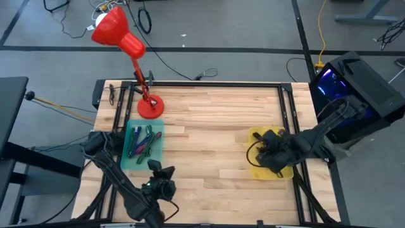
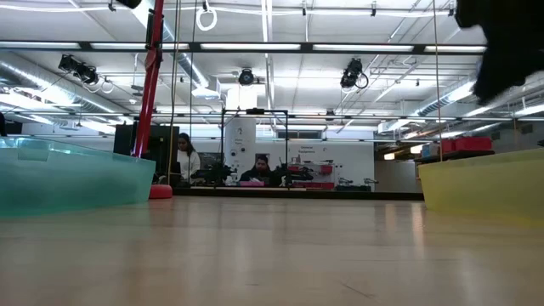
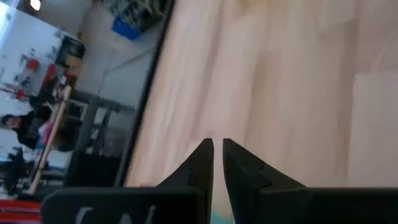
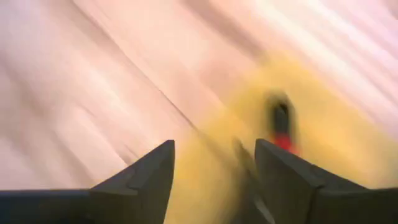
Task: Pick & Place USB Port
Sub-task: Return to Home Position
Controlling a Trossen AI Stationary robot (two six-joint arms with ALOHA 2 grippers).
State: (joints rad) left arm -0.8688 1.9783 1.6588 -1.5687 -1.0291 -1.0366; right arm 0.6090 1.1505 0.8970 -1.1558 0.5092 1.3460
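Right gripper (image 1: 264, 152) hangs over the yellow bin (image 1: 255, 135) at 4 o'clock on the table (image 1: 209, 120). Its arm reaches in from the 3 o'clock edge, elbow bent, wrist tipped down toward the bin. In the right wrist view the fingers (image 4: 143, 171) stand wide apart with nothing between them. The hand is released.

The black USB port (image 4: 280, 115) lies inside the yellow bin below that gripper. It is blurred, with a red patch on it. In the high view it shows at the bin's 10 o'clock corner.

Left gripper (image 1: 155, 166) sits at 7 o'clock on the table, just beside the near edge of the teal bin (image 1: 126, 161), its arm folded back toward the 6 o'clock edge. The left wrist view shows its fingers (image 3: 202, 162) drawn together with only a thin slit between them, gripping nothing.

Coloured pens (image 1: 144, 140) lie in the teal bin at 9 o'clock. A red desk lamp (image 1: 117, 31) stands at 10 o'clock.

In the low view the yellow bin (image 2: 480, 183) is at right and the teal bin (image 2: 68, 174) at left. People sit far back in the room.
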